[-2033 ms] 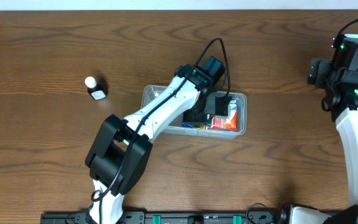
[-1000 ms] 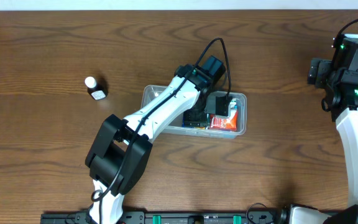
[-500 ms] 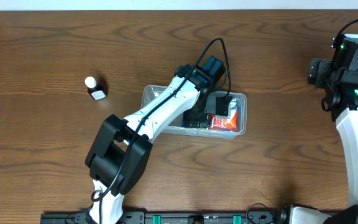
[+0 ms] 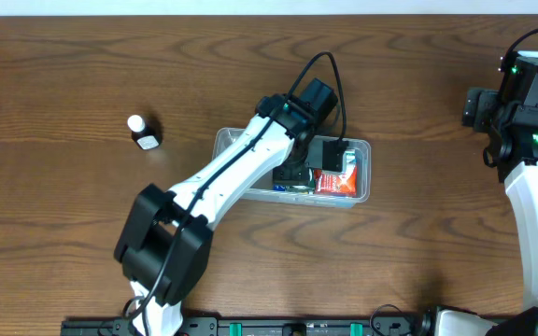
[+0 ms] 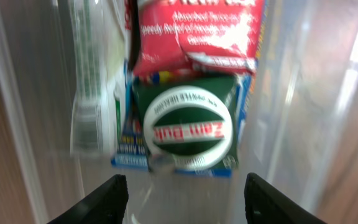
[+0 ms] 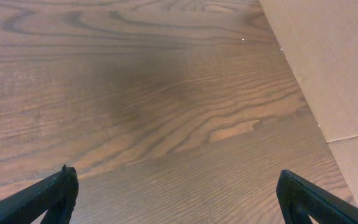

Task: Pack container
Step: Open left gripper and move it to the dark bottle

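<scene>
grained wooden table [image 4: 63, 56] bears clear rounded plastic container [image 4: 366, 177] holding crinkly red packet [image 4: 332, 184].

From overhead you can't see a good chunk of the container [image 4: 366, 177]: the left arm [image 4: 236, 173] lies right across its middle. Inside the container the wrist view is blurry, the red packet [image 5: 191, 37] runs off the top edge, and the blue packet [image 5: 129, 158] is mostly buried under the green tin [image 5: 188, 127]. The little bottle [image 4: 143, 133] left of the container is too small to read.

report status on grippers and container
Left gripper open, above the container. Right gripper open over the table. Red packet and green tin packed. Nothing in the way.
</scene>
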Tool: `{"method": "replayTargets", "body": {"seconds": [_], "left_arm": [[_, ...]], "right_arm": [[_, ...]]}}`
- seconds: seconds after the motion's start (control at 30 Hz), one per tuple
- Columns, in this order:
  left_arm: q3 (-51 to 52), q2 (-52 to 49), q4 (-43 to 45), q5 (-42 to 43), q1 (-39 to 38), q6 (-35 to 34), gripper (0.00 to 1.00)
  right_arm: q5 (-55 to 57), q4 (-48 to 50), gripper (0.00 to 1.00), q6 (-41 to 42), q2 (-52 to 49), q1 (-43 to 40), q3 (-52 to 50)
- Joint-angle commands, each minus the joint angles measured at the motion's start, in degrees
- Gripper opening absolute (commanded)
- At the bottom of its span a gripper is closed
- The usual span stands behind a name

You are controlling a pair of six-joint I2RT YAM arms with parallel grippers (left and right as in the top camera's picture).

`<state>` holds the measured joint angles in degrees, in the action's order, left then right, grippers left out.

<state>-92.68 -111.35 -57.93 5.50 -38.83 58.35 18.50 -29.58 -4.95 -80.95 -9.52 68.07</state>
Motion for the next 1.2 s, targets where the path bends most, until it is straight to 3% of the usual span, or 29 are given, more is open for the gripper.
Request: {"method": "replayTargets", "body": {"seconds": [0.0, 0.2, 0.4, 0.57, 0.67, 0.8, 1.17], "left_arm": [[-0.13, 3.26, -1.62, -4.35, 0.02, -4.39, 0.61], [-0.17, 8.85, -2.23, -10.99, 1.70, -20.46, 0.61], [-0.17, 15.93, -1.81, -10.99, 6.49, -43.45, 0.61], [-0.17, 20.92, -1.62, -11.15, 14.47, -54.45, 0.95], [-0.17, 21.64, 0.28, -11.13, 21.92, -61.53, 0.96], [-0.17, 20.46, 2.56, -10.93, 30.25, -63.69, 0.96], [-0.17, 11.13, 2.21, -9.84, 43.60, -65.94, 0.96]], "right_arm": [[0.57, -0.09, 0.99, 0.85, 0.37, -0.22, 0.11], [0.57, -0.09, 0.99, 0.85, 0.37, -0.22, 0.11], [0.57, -0.09, 0.99, 0.85, 0.37, -0.22, 0.11], [0.57, -0.09, 0.99, 0.85, 0.37, -0.22, 0.11], [0.57, -0.09, 0.99, 0.85, 0.37, -0.22, 0.11], [0.57, -0.09, 0.99, 0.85, 0.37, -0.22, 0.11], [0.57, -0.09, 0.99, 0.85, 0.37, -0.22, 0.11]]}}
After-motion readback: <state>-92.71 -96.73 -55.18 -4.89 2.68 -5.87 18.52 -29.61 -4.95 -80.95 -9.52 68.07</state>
